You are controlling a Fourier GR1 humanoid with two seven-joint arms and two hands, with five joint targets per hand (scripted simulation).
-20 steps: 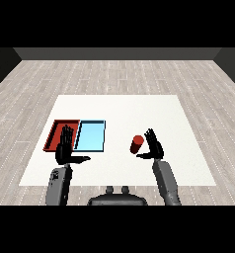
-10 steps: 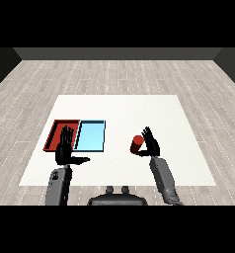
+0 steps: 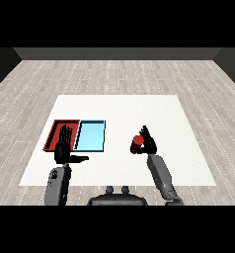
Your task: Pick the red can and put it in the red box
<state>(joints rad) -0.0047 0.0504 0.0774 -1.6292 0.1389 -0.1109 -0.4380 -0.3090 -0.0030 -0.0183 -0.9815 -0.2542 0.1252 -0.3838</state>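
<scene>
The red can point(image 3: 137, 143) stands upright on the white table point(image 3: 119, 108), right of the middle. My right hand point(image 3: 149, 142) is against the can's right side, fingers straight and pointing up, thumb reaching low in front of the can. It is open. The red tray point(image 3: 55, 129) lies at the table's left, with the light blue tray point(image 3: 91, 136) touching its right side. My left hand point(image 3: 64, 151) is raised over the red tray's near edge, open, fingers straight, thumb stuck out to the right. It hides part of that tray.
Both trays hold nothing that I can see. White table surface lies between the light blue tray and the can. Grey wood floor point(image 3: 119, 74) surrounds the table.
My right hand has closed in on the can's right side, with its thumb now low in front of it. The can and my left hand have stayed in place.
</scene>
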